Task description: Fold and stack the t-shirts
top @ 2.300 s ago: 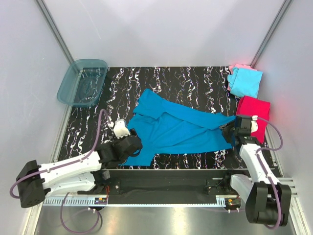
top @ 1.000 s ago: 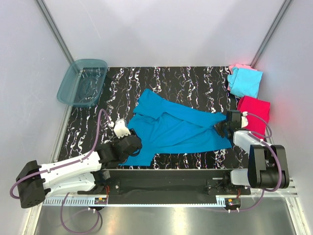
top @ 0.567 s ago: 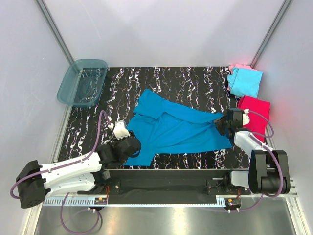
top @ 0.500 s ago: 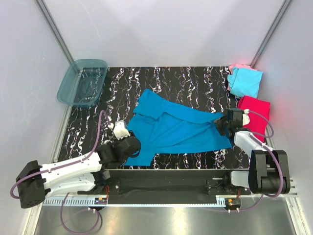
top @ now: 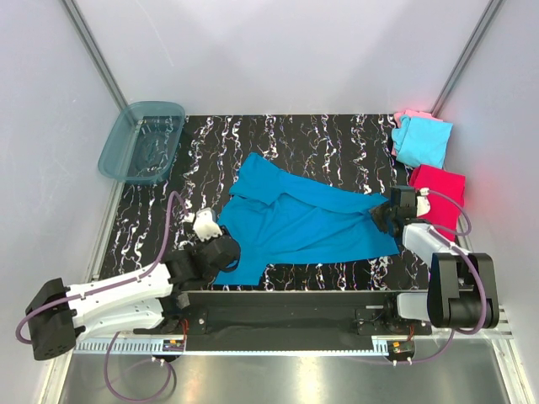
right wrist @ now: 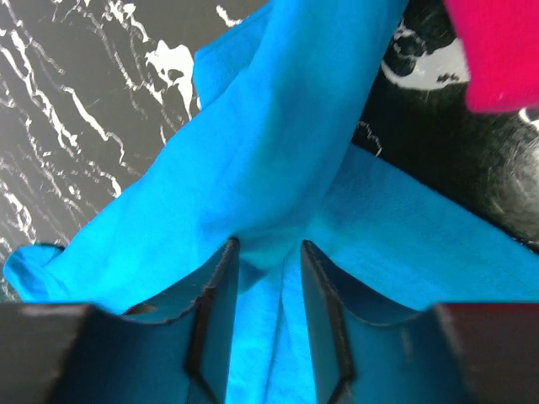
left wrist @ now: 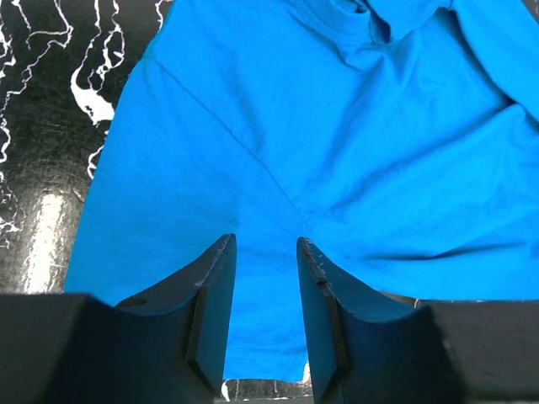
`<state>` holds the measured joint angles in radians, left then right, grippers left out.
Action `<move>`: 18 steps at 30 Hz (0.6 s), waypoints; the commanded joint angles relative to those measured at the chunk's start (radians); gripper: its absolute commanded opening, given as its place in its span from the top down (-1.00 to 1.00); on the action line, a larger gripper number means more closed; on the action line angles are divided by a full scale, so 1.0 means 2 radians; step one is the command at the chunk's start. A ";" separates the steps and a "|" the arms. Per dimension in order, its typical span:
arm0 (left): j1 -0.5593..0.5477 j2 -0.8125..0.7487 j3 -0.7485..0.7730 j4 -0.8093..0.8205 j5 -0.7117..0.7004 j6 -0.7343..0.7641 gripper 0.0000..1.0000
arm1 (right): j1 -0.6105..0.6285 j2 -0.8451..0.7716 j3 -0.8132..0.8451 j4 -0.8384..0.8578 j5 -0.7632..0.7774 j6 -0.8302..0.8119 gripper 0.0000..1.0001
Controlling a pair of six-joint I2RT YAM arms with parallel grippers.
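The large teal-blue t-shirt lies spread and creased across the middle of the black marbled table. My left gripper hovers over its near left hem, and its jaws stand open with flat cloth showing in the gap. At the shirt's right end, my right gripper is open and straddles a raised fold of the cloth. The magenta-red t-shirt lies folded just right of that gripper. Further back right, a light cyan t-shirt rests on a pale pink one.
A translucent teal plastic tub stands at the table's back left corner. White walls close in the table on three sides. The magenta-red shirt's edge shows close by at the top right of the right wrist view.
The right arm has folded in closer to its base and its jaws, shut a second ago, now stand apart over the shirt's right end. The left gripper has stayed over the same spot, jaws narrowing.
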<state>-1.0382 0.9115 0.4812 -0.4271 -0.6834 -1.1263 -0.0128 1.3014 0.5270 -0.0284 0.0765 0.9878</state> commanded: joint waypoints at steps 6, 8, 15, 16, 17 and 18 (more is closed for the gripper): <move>0.002 -0.029 -0.013 -0.004 0.000 -0.008 0.25 | 0.004 0.041 0.049 0.010 0.055 0.018 0.72; 0.002 -0.042 -0.018 -0.012 -0.001 -0.011 0.26 | 0.004 0.047 0.060 0.010 0.054 0.021 0.90; 0.002 -0.069 -0.031 -0.023 -0.007 -0.017 0.29 | 0.004 0.043 0.092 0.007 0.051 0.023 1.00; 0.002 -0.068 -0.031 -0.023 -0.007 -0.016 0.29 | 0.004 0.040 0.103 0.004 0.048 0.023 1.00; 0.002 -0.066 -0.030 -0.022 -0.006 -0.016 0.30 | 0.003 0.034 0.109 0.000 0.045 0.020 1.00; 0.002 -0.065 -0.030 -0.023 -0.006 -0.016 0.30 | 0.004 0.030 0.116 -0.003 0.042 0.019 1.00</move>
<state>-1.0382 0.7864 0.4232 -0.4812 -0.6819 -1.1511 -0.0120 1.3960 0.6888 -0.0383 0.1390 1.0248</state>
